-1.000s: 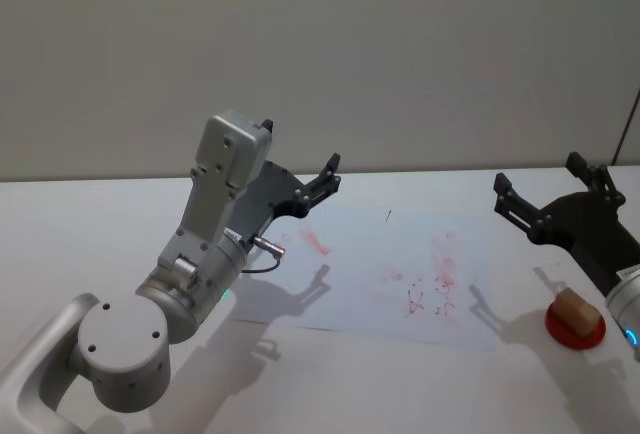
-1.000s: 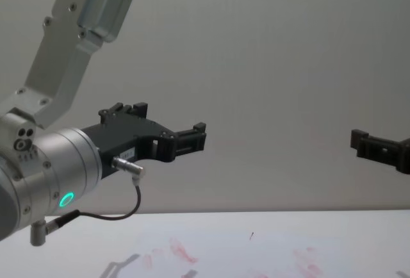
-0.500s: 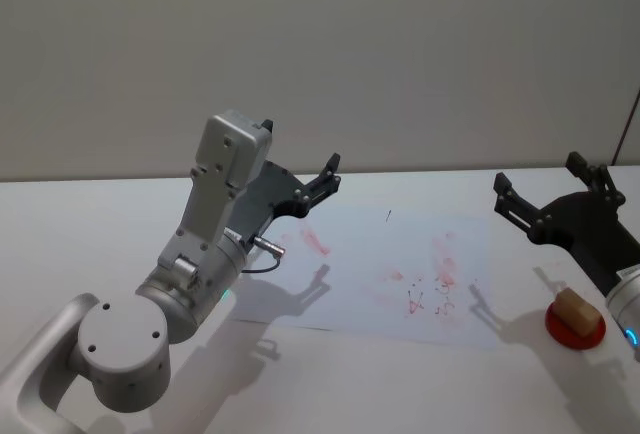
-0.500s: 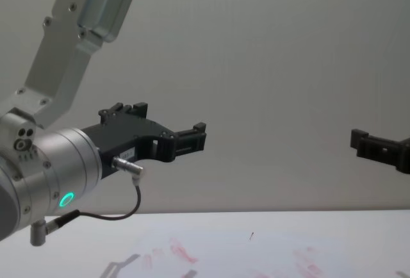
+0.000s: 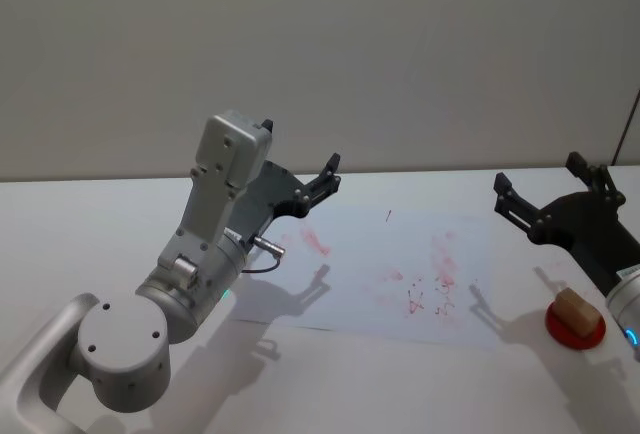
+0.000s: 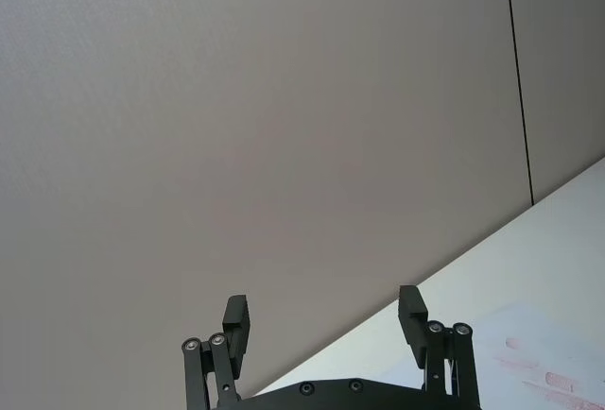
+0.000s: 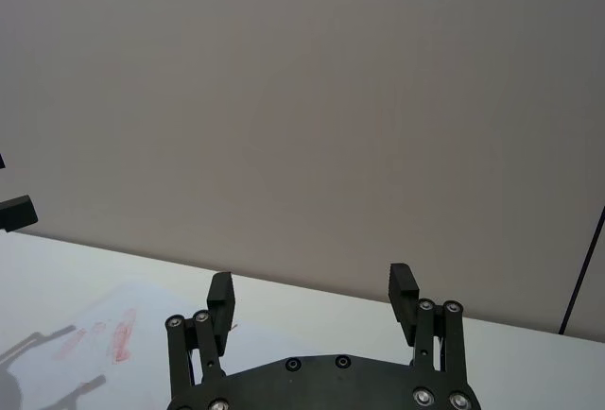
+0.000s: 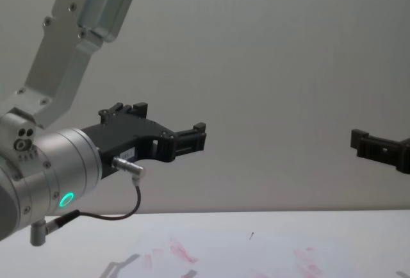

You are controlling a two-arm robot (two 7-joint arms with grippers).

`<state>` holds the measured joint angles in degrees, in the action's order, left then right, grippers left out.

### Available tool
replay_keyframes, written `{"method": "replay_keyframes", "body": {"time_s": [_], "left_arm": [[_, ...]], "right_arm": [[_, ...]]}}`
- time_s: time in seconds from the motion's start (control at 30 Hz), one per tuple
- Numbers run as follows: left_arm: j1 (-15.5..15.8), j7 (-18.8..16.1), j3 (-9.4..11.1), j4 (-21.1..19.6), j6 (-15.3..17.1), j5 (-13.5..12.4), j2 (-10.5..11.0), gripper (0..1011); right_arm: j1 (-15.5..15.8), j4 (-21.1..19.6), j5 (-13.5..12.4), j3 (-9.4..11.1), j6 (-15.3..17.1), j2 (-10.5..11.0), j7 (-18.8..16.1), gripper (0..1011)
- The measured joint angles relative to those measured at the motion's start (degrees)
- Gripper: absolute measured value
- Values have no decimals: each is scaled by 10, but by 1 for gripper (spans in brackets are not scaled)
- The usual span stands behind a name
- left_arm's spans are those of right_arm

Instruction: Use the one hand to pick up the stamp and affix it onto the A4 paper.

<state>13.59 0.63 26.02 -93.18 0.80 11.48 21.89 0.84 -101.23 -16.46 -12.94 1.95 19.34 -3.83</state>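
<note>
Step in hand: approach; the pick is not yet made. Right end effector (image 5: 540, 180) hovers, fingers apart. Stamp (image 5: 573, 307) sits on a red pad (image 5: 582, 339) at its 5 o'clock, beside the A4 paper (image 5: 400, 254). Next move, as judged: descend, straddle the stamp, close. Left end effector (image 5: 328, 176) idle, fingers apart, at the paper's 10 o'clock.

stamp (image 5: 572, 307): bare light-brown wood, matt. A4 paper (image 5: 370, 254): white matt sheet with smudgy red-pink ink. worktop (image 5: 80, 224): smooth matt white. left gripper (image 5: 331, 172), right gripper (image 5: 537, 174): matt black, looks plastic. left arm (image 5: 215, 189): silver-grey satin metal. red disc (image 5: 575, 332): smooth.
</note>
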Motion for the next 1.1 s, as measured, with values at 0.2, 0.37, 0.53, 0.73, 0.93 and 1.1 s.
{"method": "replay_keyframes", "body": {"time_s": [0.2,0.37,0.53,0.73,0.93,1.1], "left_arm": [[0,0,0,0,0,0,0,1001],[0,0,0,0,0,0,0,1001],[0,0,0,0,0,0,0,1001],[0,0,0,0,0,0,0,1001],[0,0,0,0,0,0,0,1001],[0,0,0,0,0,0,0,1001]], "right_arm": [[2,0,-2,3,0,3,-2,1001],[7,0,-5,8,2,11,-4,1001],[19,-5,-10,18,11,28,-3,1001],[41,-16,-18,30,30,50,-3,1001],[65,-27,-23,40,57,70,-3,1001],[83,-32,-24,46,78,86,-7,1001]]}}
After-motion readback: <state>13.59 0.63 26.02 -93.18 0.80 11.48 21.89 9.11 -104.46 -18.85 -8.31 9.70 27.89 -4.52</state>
